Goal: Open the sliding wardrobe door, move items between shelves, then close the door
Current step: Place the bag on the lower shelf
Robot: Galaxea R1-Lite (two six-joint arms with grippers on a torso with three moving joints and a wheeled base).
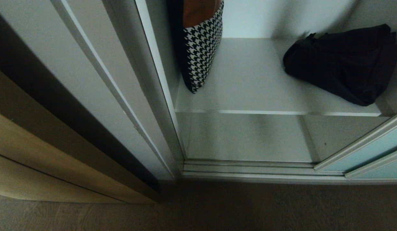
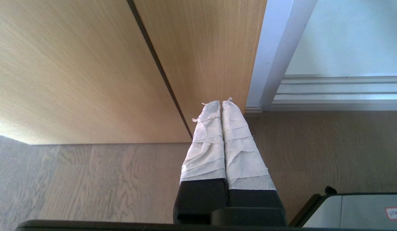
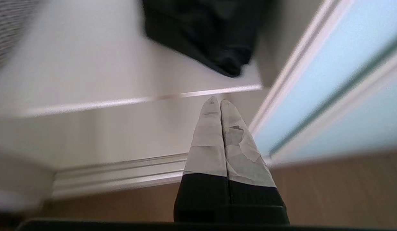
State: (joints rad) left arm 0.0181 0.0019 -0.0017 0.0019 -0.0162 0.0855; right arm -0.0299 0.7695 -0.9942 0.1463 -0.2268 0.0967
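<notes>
Door (image 1: 372,150) already slid aside at your right. The black bag (image 1: 343,64) lay on the upper shelf (image 1: 250,83), far right end, long axis slanting toward the front right corner. Your right gripper (image 3: 220,102), fingers pressed together and empty, pointed up at it from below the shelf edge; nearer arm. Left gripper (image 2: 221,103), likewise closed, idled by the tan panel (image 2: 89,64).

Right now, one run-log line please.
door: open | black bag: upper shelf | right gripper: shut, empty | left gripper: shut, idle
</notes>
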